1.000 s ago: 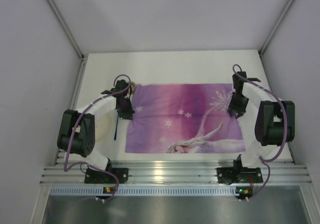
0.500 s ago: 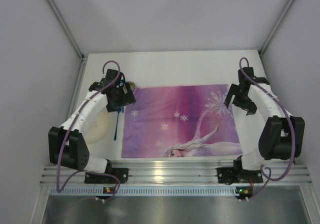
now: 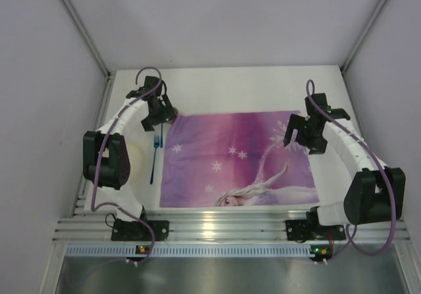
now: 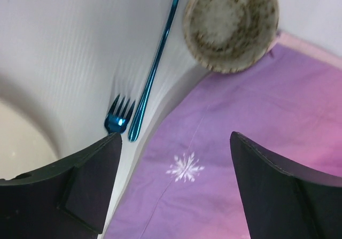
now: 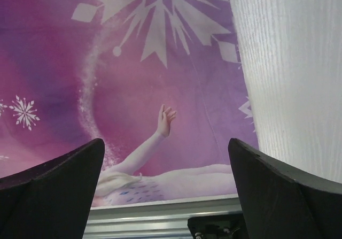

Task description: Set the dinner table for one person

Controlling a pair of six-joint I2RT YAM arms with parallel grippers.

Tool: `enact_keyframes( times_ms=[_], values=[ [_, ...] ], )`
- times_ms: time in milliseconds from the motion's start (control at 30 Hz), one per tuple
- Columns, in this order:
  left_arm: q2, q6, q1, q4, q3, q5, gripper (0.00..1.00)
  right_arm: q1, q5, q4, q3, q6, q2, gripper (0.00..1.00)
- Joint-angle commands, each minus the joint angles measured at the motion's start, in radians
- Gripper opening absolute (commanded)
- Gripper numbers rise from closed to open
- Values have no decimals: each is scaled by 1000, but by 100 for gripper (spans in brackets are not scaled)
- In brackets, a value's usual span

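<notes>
"Two grippers, both with fingers spread wide and nothing between them. Why would the robot hold them so?"

"Seemingly because neither has anything to carry. The left gripper (image 4: 175,140) hovers over the placemat's (image 3: 237,159) far left corner, and the right gripper (image 5: 165,145) hangs above its right edge."

"And the table?"

"The table (image 3: 230,87) lies under everything. Its white top shows to the left, right and back of the placemat, which sits flat in the middle, likely as the base for the one setting."

"What waits beside the placemat?"

"Just off its left edge lie a blue fork (image 4: 118,116) and a second blue utensil (image 4: 155,62), close together. Whether that one is a spoon or a knife cannot be told. A speckled cup (image 4: 231,22) stands right at the placemat's far left corner, and a pale plate (image 4: 21,145) sits further left of it."

"So why there?"

"Probably they are staged: kept off the placemat but within the left arm's reach, ready to be moved onto it."
</notes>
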Motion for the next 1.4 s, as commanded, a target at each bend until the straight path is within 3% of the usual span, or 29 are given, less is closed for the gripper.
enact_keyframes(
  times_ms=[0,300,567,700,800,900,933,967,1000,1167,1367],
  values=[
    [66,-18,3,76,110,-19,87,18,-49,40,7,-34,-30,100],
    [316,-2,29,12,345,-42,82,16,-32,51,8,-26,21,100],
    [381,13,56,27,371,-31,68,15,3,52,37,-27,85,100],
    [402,33,73,44,373,-27,49,13,11,49,77,-26,127,100],
    [428,42,86,48,385,-22,24,13,6,48,106,-18,159,100],
    [451,61,93,47,408,-21,20,15,5,45,134,-14,188,100],
    [456,65,96,48,414,-19,15,15,5,45,140,-11,194,100],
    [463,70,98,48,426,-17,3,15,6,43,146,-9,199,100],
    [473,70,101,44,438,-16,0,15,6,43,149,-8,200,100],
    [444,70,110,15,518,-40,0,15,5,45,123,2,179,100],
    [304,47,101,44,538,-4,0,15,9,54,39,3,101,100]
  ],
)
